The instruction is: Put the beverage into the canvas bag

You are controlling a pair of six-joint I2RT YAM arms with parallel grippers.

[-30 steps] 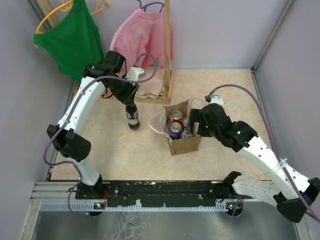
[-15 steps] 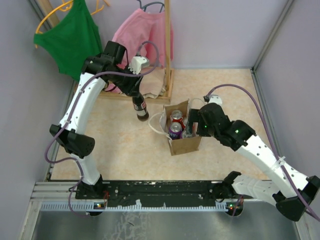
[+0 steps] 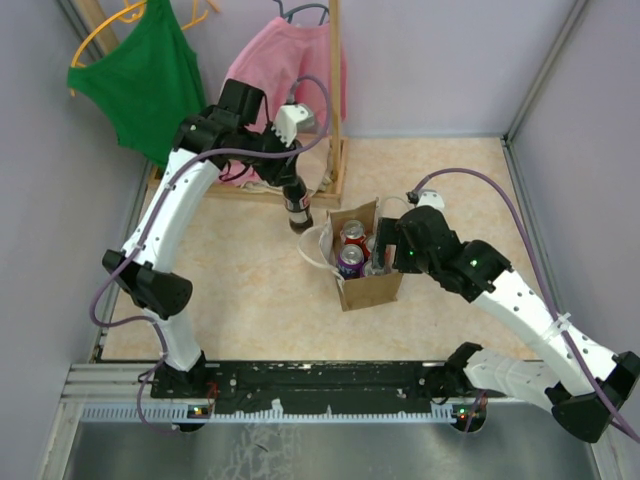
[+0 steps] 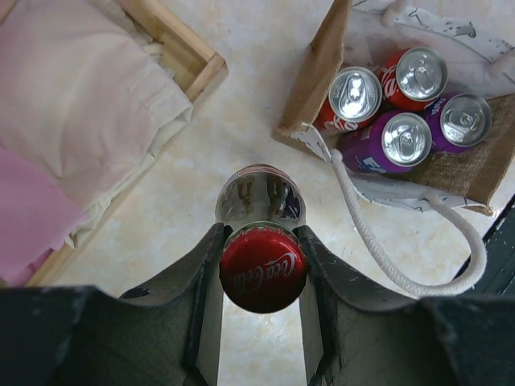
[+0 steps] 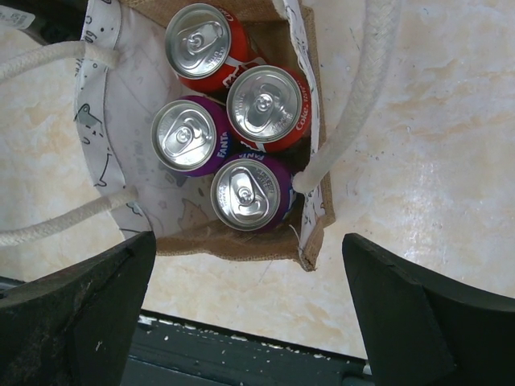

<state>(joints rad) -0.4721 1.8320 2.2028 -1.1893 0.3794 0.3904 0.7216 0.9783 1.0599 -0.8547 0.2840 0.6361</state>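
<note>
Left and right arms at the bag. My left gripper (image 4: 261,245) is clamped on the neck of the red-capped beverage bottle (image 4: 259,197), which hangs upright just beside the canvas bag (image 3: 372,290), outside its opening. My right gripper (image 5: 249,269) is spread wide above the bag and holds nothing. Four cans (image 5: 241,153), two red and two purple, stand inside the bag.
</note>
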